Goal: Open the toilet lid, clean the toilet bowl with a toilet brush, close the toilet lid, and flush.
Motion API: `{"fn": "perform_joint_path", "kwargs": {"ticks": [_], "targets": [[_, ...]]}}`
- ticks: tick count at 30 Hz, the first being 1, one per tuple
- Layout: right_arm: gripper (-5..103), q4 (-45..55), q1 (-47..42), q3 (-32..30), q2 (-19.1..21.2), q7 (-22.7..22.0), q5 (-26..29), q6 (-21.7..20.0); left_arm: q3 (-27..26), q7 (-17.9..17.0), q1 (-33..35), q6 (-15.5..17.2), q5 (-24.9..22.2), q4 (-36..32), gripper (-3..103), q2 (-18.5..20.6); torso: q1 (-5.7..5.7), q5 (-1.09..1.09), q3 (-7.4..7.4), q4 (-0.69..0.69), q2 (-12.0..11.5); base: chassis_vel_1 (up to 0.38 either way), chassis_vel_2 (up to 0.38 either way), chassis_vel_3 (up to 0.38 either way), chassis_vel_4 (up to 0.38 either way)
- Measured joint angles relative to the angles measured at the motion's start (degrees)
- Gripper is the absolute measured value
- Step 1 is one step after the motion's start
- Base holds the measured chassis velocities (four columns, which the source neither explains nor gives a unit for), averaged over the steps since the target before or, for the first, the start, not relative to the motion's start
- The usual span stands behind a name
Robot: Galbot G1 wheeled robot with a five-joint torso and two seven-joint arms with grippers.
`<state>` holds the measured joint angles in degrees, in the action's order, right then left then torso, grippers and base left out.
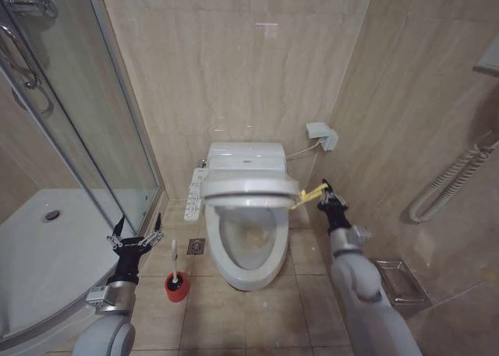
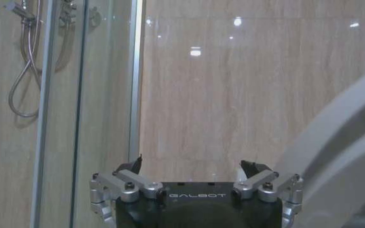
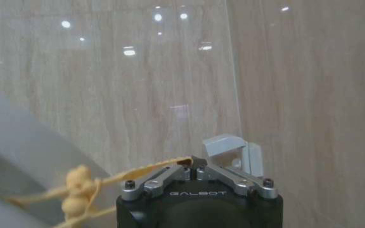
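Beside the white oval ceramic toilet bowl (image 1: pixel 248 251), your right pincer (image 1: pixel 325 194) is clenching the yellow strap (image 1: pixel 306 195), holding the glossy white lid (image 1: pixel 251 188) half-raised; your left pincer (image 1: pixel 136 230) is hovering released.

The toilet lid (image 1: pixel 251 188) sits partly raised in front of me — a glossy white oval, tilted up off the bowl, its front edge hanging above the opening. A yellow strap (image 1: pixel 306 194) runs from its right edge, pulled taut out to that side. Below it the toilet bowl (image 1: pixel 249 247) lies open to view, white ceramic, elongated, with brownish-yellow staining inside. On the floor just left of the bowl stands the toilet brush (image 1: pixel 175 262) — thin white handle upright, its head down in the small red holder cup (image 1: pixel 177 286).
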<state>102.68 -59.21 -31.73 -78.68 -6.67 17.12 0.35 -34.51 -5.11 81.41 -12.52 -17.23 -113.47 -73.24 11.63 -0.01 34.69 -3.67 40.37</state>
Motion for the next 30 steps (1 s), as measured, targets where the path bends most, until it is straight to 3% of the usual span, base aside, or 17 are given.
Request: {"fn": "perform_joint_path", "kwargs": {"ticks": [17,30], "targets": [[1,-18.5,19.8,4.7,-0.2,0.2,-0.1,0.4,0.0,0.0,0.0,0.0,0.0,0.0,100,0.0,0.00,0.00,0.00,-0.02,0.0,0.000,0.000,0.000,0.000],[1,-24.8,26.8,6.6,-1.7,-0.2,-0.1,-1.7,0.0,0.0,0.0,0.0,0.0,0.0,100,0.0,0.00,0.02,0.01,-0.01,0.0,0.000,0.000,0.000,0.000]]}}
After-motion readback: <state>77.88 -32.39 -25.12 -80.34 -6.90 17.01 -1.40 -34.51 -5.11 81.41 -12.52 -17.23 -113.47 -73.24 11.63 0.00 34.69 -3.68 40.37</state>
